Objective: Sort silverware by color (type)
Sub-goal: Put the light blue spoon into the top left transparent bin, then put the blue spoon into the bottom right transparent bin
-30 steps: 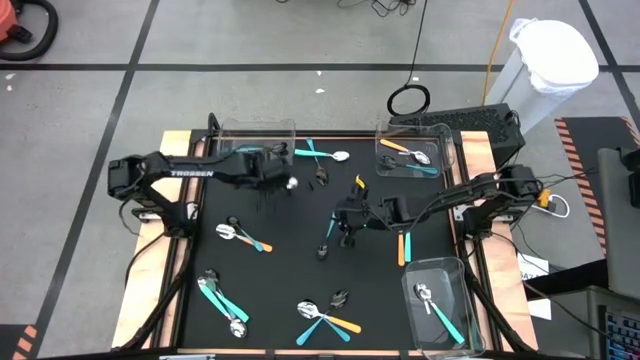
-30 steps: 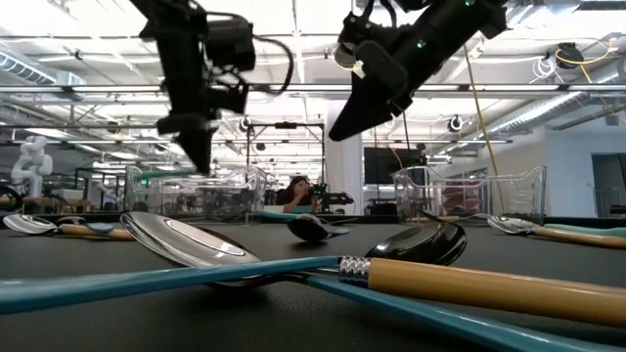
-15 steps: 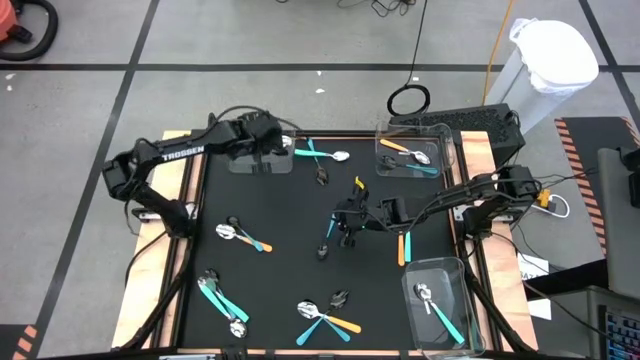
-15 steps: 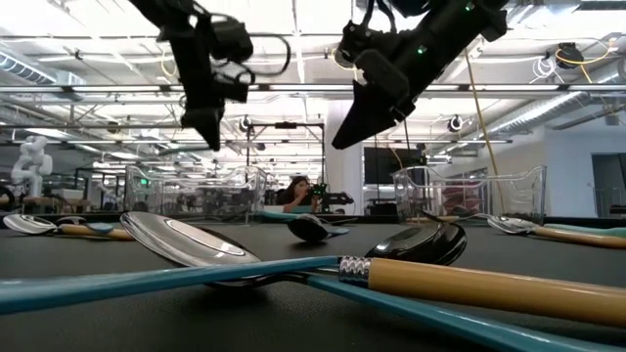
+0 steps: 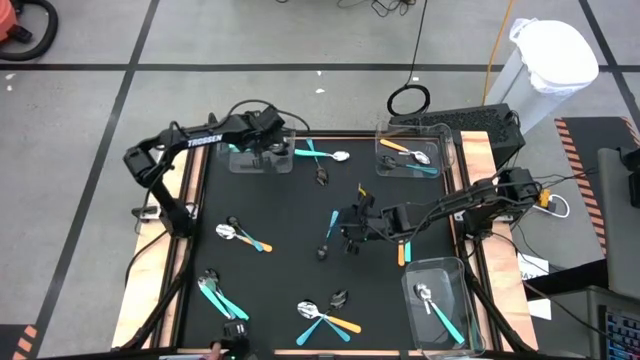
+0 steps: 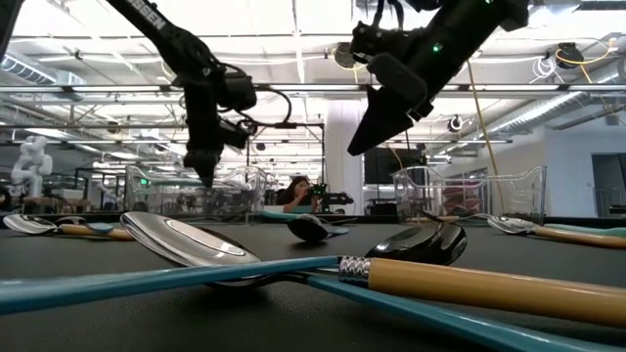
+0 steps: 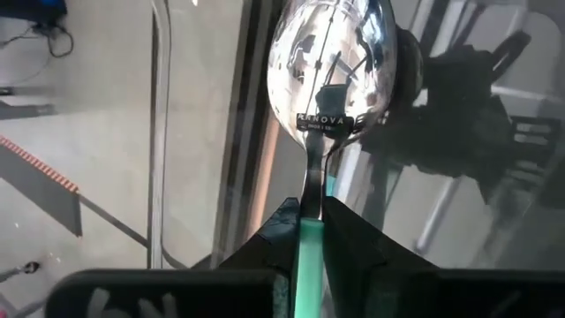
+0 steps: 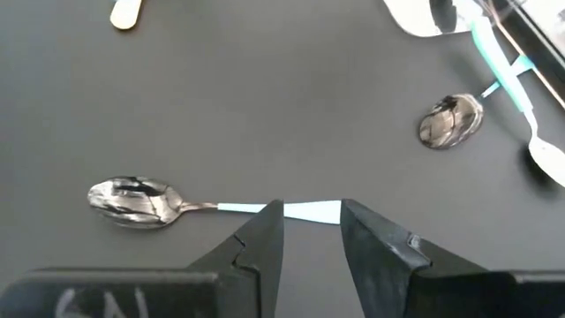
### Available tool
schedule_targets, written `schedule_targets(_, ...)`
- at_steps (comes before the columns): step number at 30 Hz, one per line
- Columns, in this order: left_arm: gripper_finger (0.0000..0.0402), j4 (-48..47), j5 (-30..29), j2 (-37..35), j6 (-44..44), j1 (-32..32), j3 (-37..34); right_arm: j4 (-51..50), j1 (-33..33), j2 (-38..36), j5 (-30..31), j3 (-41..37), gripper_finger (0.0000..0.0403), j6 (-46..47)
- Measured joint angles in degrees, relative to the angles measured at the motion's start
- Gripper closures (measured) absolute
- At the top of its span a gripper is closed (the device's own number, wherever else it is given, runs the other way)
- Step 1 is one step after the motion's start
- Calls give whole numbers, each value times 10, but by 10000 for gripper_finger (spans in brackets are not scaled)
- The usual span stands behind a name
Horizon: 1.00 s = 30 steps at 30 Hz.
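Spoons with teal, light-blue or orange-yellow handles lie scattered on the black mat point(image 5: 290, 215). My left gripper point(image 5: 264, 146) is at the far left, over a clear bin point(image 5: 240, 162), shut on a silver spoon point(image 7: 331, 53) with a teal handle. My right gripper point(image 5: 349, 230) is open in mid-table, raised off the mat point(image 6: 364, 145). In the right wrist view its fingers stand on either side of the light-blue handle point(image 8: 305, 212) of a dark spoon point(image 8: 132, 201) lying flat below. My left gripper pinches the spoon's teal handle point(image 7: 311, 238) between its two fingers, just behind the silver neck. The fingers lie along the handle and point down point(image 6: 206, 161). The spoon is lifted clear and hangs bowl-down over the clear bin.
A far-right bin point(image 5: 415, 152) holds orange and teal spoons. A near-right bin point(image 5: 440, 305) holds a teal spoon. Loose spoons lie at the mat's far middle point(image 5: 322, 155), left point(image 5: 243, 236), near left point(image 5: 222, 303) and near middle point(image 5: 325, 318).
My left gripper has carried the teal-handled spoon from left of the mat's middle toward the far-left corner and now hangs over the clear bin. My right gripper has shifted slightly toward the near edge and stayed open.
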Motion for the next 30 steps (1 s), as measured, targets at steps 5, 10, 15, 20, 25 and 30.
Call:
schedule_targets(5,319,0,0,7,-9,-4,0,-2,12,0,15,0,294,14)
schedule_targets(10,267,-4,-13,-3,-25,-15,0,-11,28,0,28,0,294,41)
schedule_targets(15,228,-17,-82,-33,-67,-33,0,-12,47,0,29,0,294,65)
schedule_targets(20,223,-55,-82,-103,-143,-70,3,-12,68,-12,28,0,294,88)
schedule_targets(25,222,-78,29,-187,-242,-138,-3,-11,89,-38,-26,0,294,107)
schedule_targets(30,222,0,150,-250,-301,-253,-61,17,110,-52,-97,0,293,136)
